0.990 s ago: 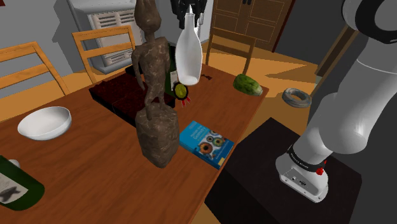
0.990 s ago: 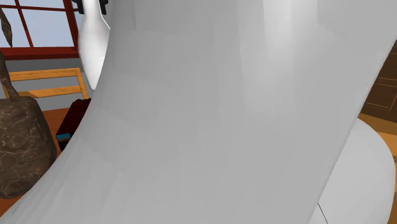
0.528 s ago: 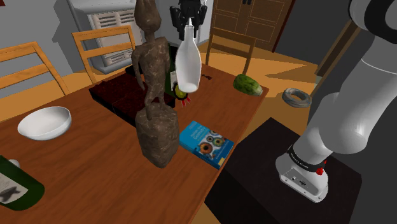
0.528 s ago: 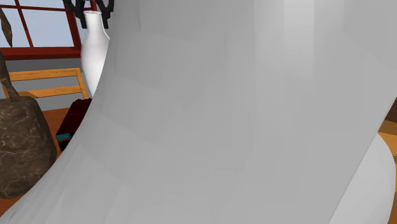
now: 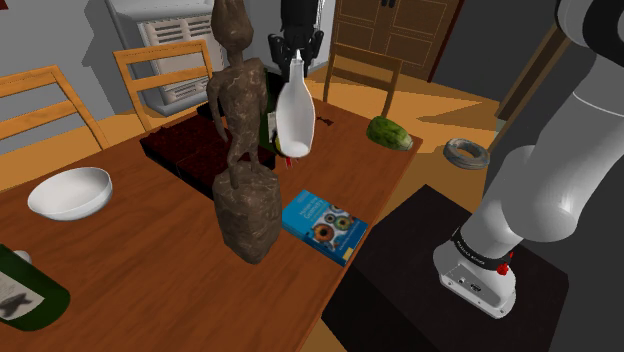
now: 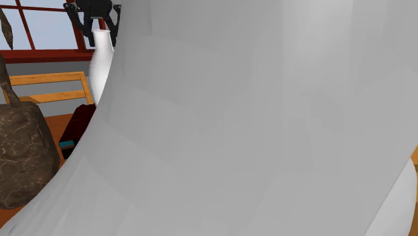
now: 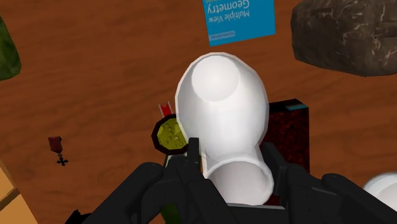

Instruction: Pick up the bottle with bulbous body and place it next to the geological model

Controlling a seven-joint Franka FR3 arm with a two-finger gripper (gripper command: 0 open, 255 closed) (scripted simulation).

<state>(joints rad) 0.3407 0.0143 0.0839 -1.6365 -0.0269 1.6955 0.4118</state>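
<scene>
The white bottle with a bulbous body (image 5: 295, 118) hangs neck-up from the black tool (image 5: 296, 62), whose two fingers are closed tight on its narrow neck. It is above the wooden tabletop (image 5: 150, 285), just behind the brown rocky geological model (image 5: 245, 205) with its tall spire.

The wrist view looks down the bottle (image 7: 219, 108) and shows the clasping fingers (image 7: 193, 153). Below it lie a yellow rosette (image 7: 168, 135) and a dark red box (image 7: 289, 127), with a blue book (image 7: 240, 18) beside the model (image 7: 347, 35).

In the second exterior view the white arm (image 6: 268, 134) blocks much of the scene; the bottle (image 6: 100, 64) and tool (image 6: 100, 28) peek out beyond the model (image 6: 20, 154).
</scene>
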